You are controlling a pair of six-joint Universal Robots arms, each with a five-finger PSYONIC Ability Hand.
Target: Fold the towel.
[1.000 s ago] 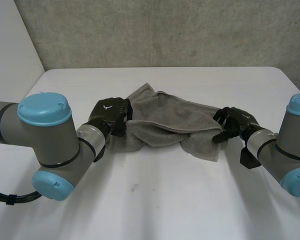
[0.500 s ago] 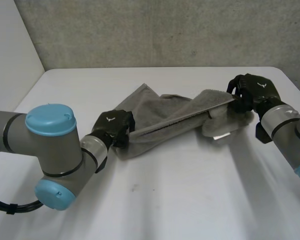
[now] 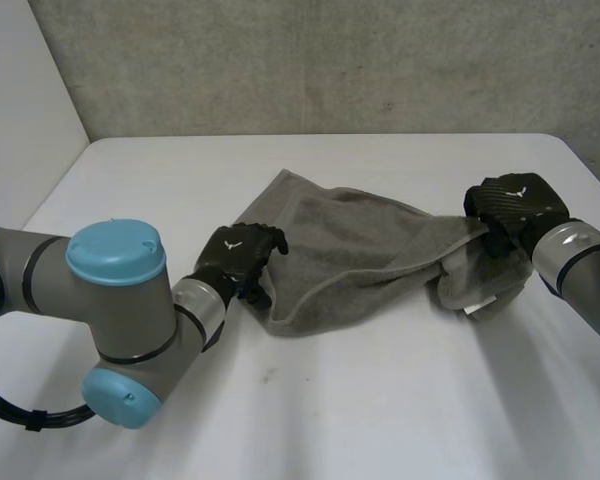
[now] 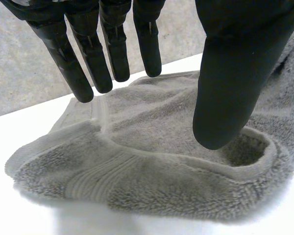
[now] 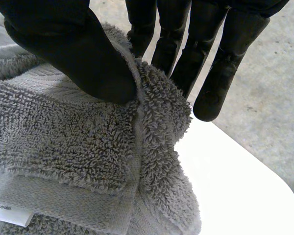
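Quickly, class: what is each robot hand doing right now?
Left hand: open, over the towel's edge.
Right hand: shut on the towel, its edge pinched between thumb and fingers.

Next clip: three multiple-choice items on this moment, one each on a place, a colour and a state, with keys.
1. Where does the right hand hold the towel? A its middle B its right end C nowhere
2. Towel colour? A grey B red C white
3. The left hand is: A open, fingers straight B clenched round a cup C lifting the towel high
1 B: the towel's end runs into that hand. 2 A: grey on the white table. 3 A: left wrist view shows straight fingers over the cloth.
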